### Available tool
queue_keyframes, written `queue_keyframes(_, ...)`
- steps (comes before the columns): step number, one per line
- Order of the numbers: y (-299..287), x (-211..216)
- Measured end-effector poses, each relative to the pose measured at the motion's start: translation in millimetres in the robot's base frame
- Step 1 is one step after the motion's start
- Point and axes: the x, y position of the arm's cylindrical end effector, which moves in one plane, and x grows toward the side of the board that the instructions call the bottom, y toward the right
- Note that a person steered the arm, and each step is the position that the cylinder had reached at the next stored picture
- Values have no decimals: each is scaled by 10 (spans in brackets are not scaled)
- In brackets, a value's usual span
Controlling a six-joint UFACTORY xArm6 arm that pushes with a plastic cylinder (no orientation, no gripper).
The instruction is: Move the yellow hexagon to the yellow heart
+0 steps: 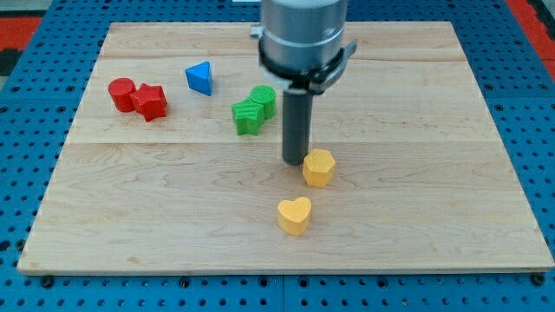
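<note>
The yellow hexagon lies on the wooden board a little right of the middle. The yellow heart lies just below it and slightly to the view's left, a small gap apart. My tip is at the end of the dark rod, touching or almost touching the hexagon's upper left side. The heart is below the tip.
A green star and a green cylinder sit together left of the rod. A blue triangle lies further left. A red cylinder and a red star touch near the left edge.
</note>
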Motion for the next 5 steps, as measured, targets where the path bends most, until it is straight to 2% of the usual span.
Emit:
queue_keyframes(1,446,-351)
queue_keyframes(2,636,-166)
queue_keyframes(4,333,327)
queue_keyframes(5,767,376)
